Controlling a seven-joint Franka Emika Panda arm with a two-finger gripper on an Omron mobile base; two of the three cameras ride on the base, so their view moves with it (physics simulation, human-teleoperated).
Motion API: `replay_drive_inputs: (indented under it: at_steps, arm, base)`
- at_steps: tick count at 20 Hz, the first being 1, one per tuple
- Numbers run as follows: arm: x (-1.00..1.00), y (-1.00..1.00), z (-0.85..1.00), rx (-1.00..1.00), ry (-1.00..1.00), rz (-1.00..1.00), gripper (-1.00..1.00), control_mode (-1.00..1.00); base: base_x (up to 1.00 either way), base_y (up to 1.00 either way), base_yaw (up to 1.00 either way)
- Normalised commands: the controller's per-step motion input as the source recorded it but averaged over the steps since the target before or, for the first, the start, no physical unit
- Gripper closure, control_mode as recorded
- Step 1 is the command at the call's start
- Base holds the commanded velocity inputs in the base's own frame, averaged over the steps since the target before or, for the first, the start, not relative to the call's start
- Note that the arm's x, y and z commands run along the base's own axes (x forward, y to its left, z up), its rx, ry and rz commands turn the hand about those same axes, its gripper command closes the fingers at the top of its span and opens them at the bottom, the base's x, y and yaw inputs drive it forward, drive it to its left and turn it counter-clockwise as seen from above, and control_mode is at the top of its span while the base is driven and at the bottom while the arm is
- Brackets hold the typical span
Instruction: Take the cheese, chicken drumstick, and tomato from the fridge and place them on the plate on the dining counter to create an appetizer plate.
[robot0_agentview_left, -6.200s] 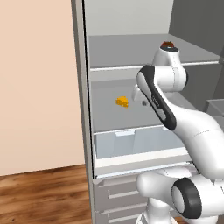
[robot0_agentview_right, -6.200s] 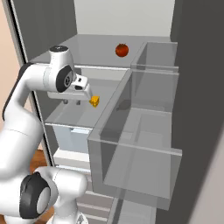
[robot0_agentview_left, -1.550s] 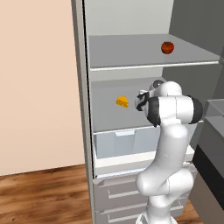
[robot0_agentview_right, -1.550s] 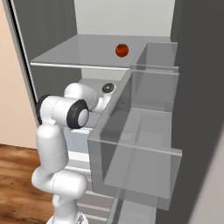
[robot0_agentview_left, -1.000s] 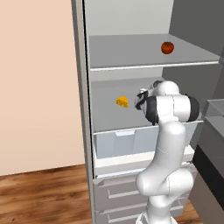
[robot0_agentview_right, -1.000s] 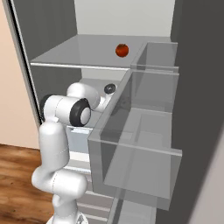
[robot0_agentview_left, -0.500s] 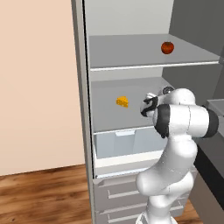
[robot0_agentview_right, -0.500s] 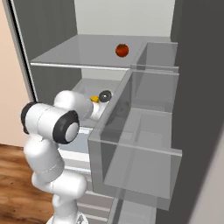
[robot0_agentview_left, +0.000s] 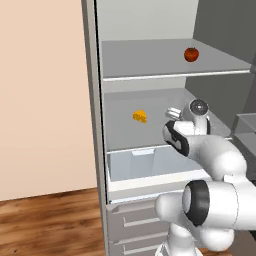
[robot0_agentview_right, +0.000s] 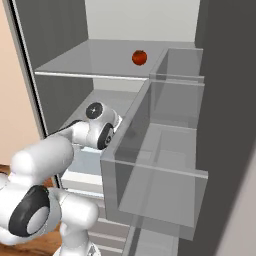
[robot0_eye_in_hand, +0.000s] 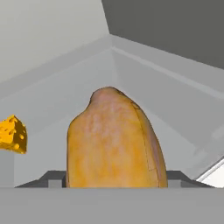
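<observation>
The chicken drumstick (robot0_eye_in_hand: 113, 140), a brown-and-tan lump, stands close up between my dark fingertips, and my gripper (robot0_eye_in_hand: 111, 180) is shut on it. My gripper (robot0_agentview_left: 172, 113) is over the middle shelf of the fridge (robot0_agentview_left: 93, 125), right of the yellow cheese (robot0_agentview_left: 140, 117). The cheese (robot0_eye_in_hand: 12, 134) lies on the shelf to the left of the drumstick, apart from it. The red tomato (robot0_agentview_left: 191, 54) sits on the upper shelf, at its right (robot0_agentview_right: 139, 57). The plate and the dining counter are out of view.
A pale translucent drawer (robot0_agentview_left: 150, 167) sits closed below the middle shelf. Clear door bins (robot0_agentview_right: 160, 165) stand on the open door to the right of my arm. A beige wall (robot0_agentview_left: 40, 100) stands left of the fridge, above a wooden floor (robot0_agentview_left: 50, 220).
My arm's elbow and upper links have swung down and toward the cameras. The hand stays at the middle shelf with the drumstick. Cheese and tomato have not moved.
</observation>
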Motion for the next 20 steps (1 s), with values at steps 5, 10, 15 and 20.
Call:
replay_drive_inputs:
  at_steps: [5,10,15,20]
  arm:
    - [-1.0,0.41,0.97,0.0,0.23,0.06,1.0,-1.0]
    - [-0.88,0.13,0.18,0.01,0.03,0.15,1.0,-1.0]
    - [-0.76,0.04,0.74,0.04,-0.03,0.1,1.0,-1.0]
    - [-0.96,0.19,0.67,-0.01,0.0,0.03,1.0,-1.0]
  base:
    - [0.0,0.0,0.0]
    - [0.0,0.0,0.0]
    - [0.0,0.0,0.0]
    - [0.0,0.0,0.0]
